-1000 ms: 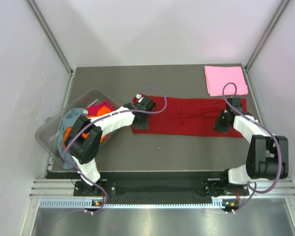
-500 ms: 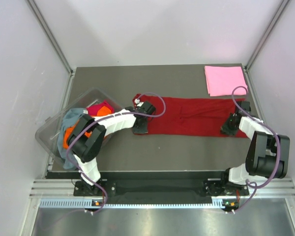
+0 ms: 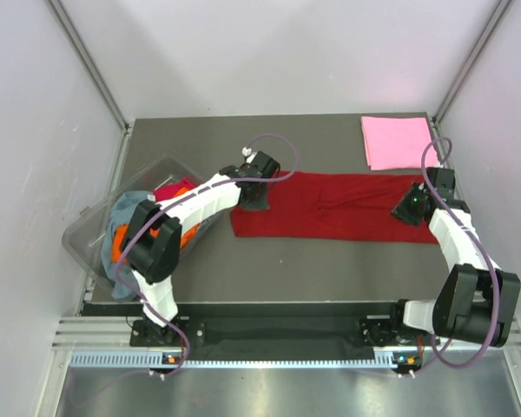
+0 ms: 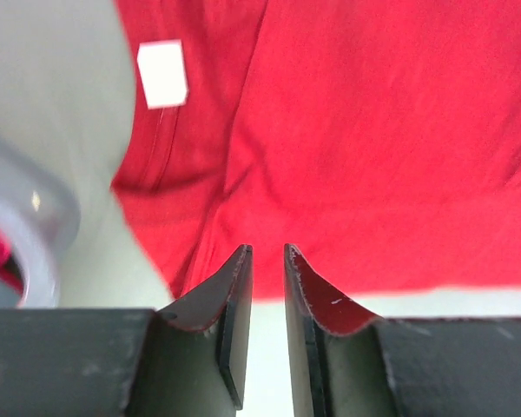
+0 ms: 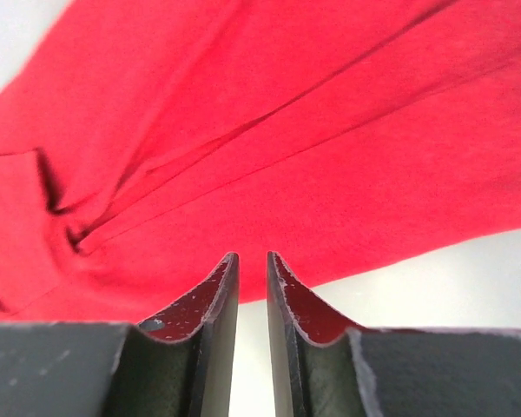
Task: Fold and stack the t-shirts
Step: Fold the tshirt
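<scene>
1. Spread flat across the middle of the surface point(image 3: 330, 269), running from 9 to 3 o'clock when seen from above: the dark red shirt point(image 3: 330, 208), folded into a long band, with its white neck label point(image 4: 162, 74) at the 9 o'clock end.
2. Against a second ago, finding the left claw point(image 4: 267, 254) moved from the band's near corner toward 12 o'clock. Now over the 9 o'clock end, fingers a narrow slit apart with nothing between them: released.
3. Finding the right claw point(image 5: 252, 258) pushed out toward 3 o'clock, then a little toward 12. Now at the band's 3 o'clock end, just loosened, a thin gap and no cloth pinched: released too.
4. Seeing hardly any change in the band itself: same place, ends drawn out straight.
5. Reading this as the close of a stretch and smooth. Lengthwise fold probably set, cross folds not yet made.
6. Waiting at 1 o'clock, just beyond the band's far right corner: the pink shirt point(image 3: 398, 142), already folded square, the likely base of the stack.
7. Heaped in the clear tub point(image 3: 91, 230) at 9 o'clock: other shirts point(image 3: 126, 217), orange, grey-blue and magenta, so much of the task probably still to do.
</scene>
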